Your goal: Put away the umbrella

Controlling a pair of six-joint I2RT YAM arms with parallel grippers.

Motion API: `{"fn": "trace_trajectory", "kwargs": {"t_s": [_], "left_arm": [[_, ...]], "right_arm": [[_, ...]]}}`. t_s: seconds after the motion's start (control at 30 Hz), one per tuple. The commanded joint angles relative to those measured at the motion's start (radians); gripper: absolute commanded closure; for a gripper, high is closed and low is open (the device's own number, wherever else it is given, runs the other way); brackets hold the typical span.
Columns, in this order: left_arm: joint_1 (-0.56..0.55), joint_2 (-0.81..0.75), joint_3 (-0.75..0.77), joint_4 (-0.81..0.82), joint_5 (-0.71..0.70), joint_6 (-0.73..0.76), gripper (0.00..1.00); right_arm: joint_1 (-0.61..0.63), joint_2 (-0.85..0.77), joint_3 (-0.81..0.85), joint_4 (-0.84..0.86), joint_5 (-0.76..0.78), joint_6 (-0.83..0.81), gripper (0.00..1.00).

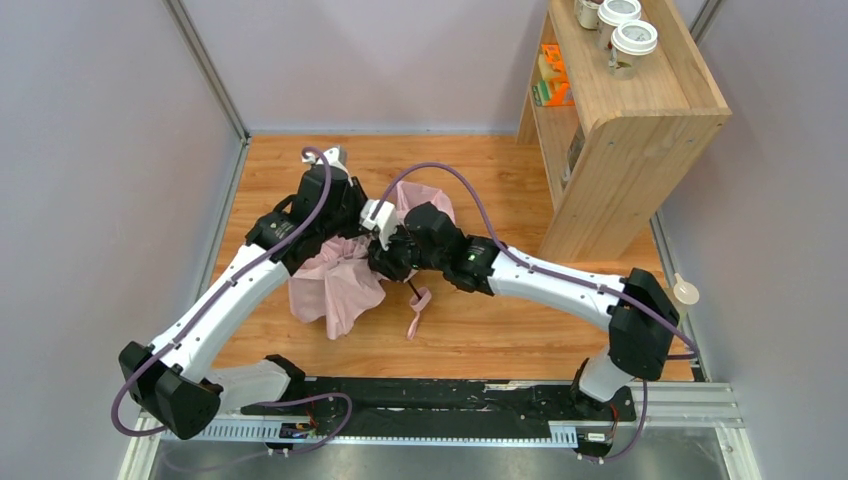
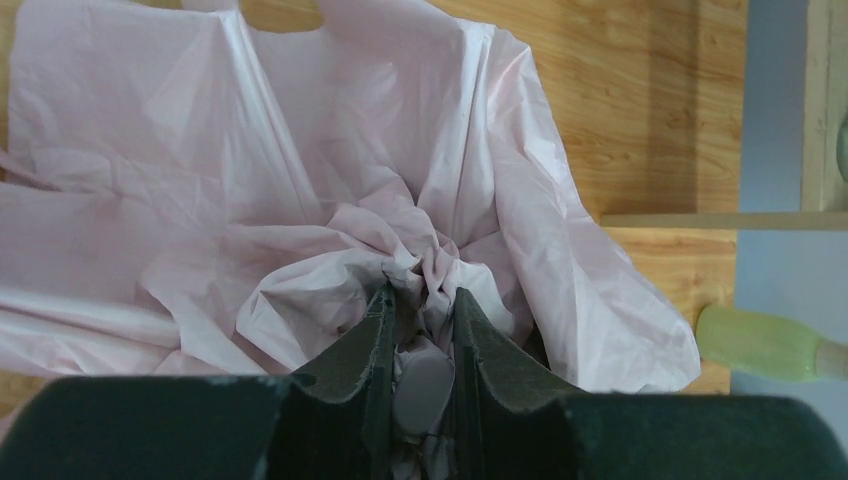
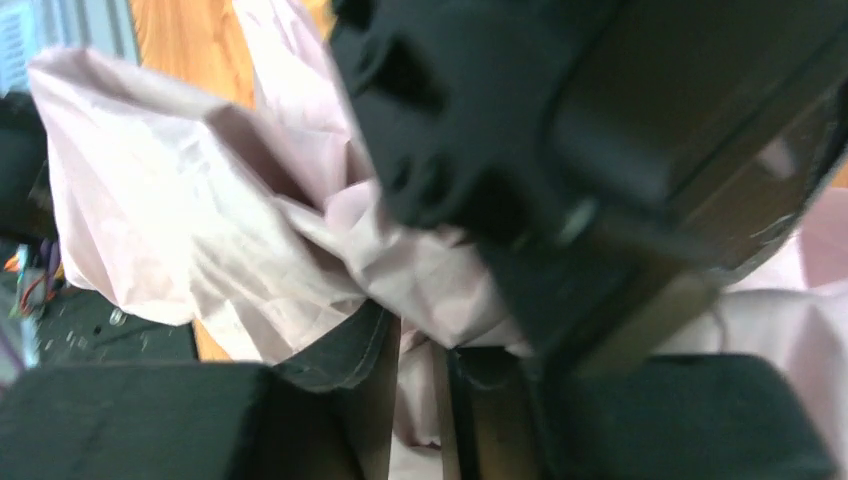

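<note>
The umbrella (image 1: 340,285) is held up crumpled above the wooden table, its pale pink canopy spread loosely, its wrist loop (image 1: 418,312) trailing toward the front. My left gripper (image 1: 352,228) is shut on bunched canopy fabric; in the left wrist view (image 2: 420,300) the jaws pinch pink folds and a rounded pink part. My right gripper (image 1: 385,258) meets it from the right and is opening on canopy fabric (image 3: 300,250); in the right wrist view (image 3: 420,335) the left arm's black body fills the upper right. A short piece of black shaft (image 1: 411,291) shows below the right gripper.
A wooden shelf unit (image 1: 620,130) stands at the back right with paper cups (image 1: 633,40) on top and orange items inside. Grey walls close in the left and back sides. A black rail (image 1: 430,400) runs along the near edge.
</note>
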Motion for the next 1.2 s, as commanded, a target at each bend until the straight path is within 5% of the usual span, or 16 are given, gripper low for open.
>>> {"fn": "trace_trajectory", "kwargs": {"t_s": [0.0, 0.17, 0.33, 0.5, 0.57, 0.7, 0.87, 0.93, 1.07, 1.17], "left_arm": [[-0.012, -0.077, -0.022, 0.127, 0.112, 0.088, 1.00], [-0.006, -0.122, -0.038, 0.147, 0.095, 0.187, 1.00], [0.005, -0.125, -0.019, 0.139, 0.142, 0.239, 1.00], [0.006, -0.150, -0.039, 0.204, 0.286, 0.308, 1.00], [0.005, -0.162, -0.048, 0.205, 0.283, 0.314, 1.00], [0.010, -0.174, -0.042, 0.170, 0.205, 0.286, 1.00], [0.008, -0.137, -0.007, 0.138, 0.188, 0.274, 1.00], [0.011, -0.128, -0.001, 0.133, 0.188, 0.271, 1.00], [0.010, -0.116, 0.015, 0.110, 0.181, 0.279, 1.00], [0.011, -0.119, 0.013, 0.121, 0.199, 0.276, 1.00]], "right_arm": [[-0.012, -0.153, 0.013, -0.210, -0.075, 0.019, 0.65], [-0.012, -0.322, -0.004, -0.354, -0.250, 0.168, 0.38], [-0.028, -0.434, 0.011, -0.442, -0.105, 0.179, 0.16], [-0.208, -0.423, 0.049, -0.453, -0.114, 0.193, 0.12], [-0.264, -0.420, 0.046, -0.433, -0.149, 0.211, 0.21], [-0.211, -0.432, 0.007, -0.356, -0.249, 0.201, 0.56], [-0.030, -0.495, -0.004, -0.361, 0.099, 0.133, 0.56], [0.004, -0.492, 0.005, -0.388, 0.159, 0.119, 0.45], [0.037, -0.458, 0.020, -0.394, 0.162, 0.119, 0.48], [0.035, -0.412, 0.034, -0.376, 0.116, 0.122, 0.68]]}}
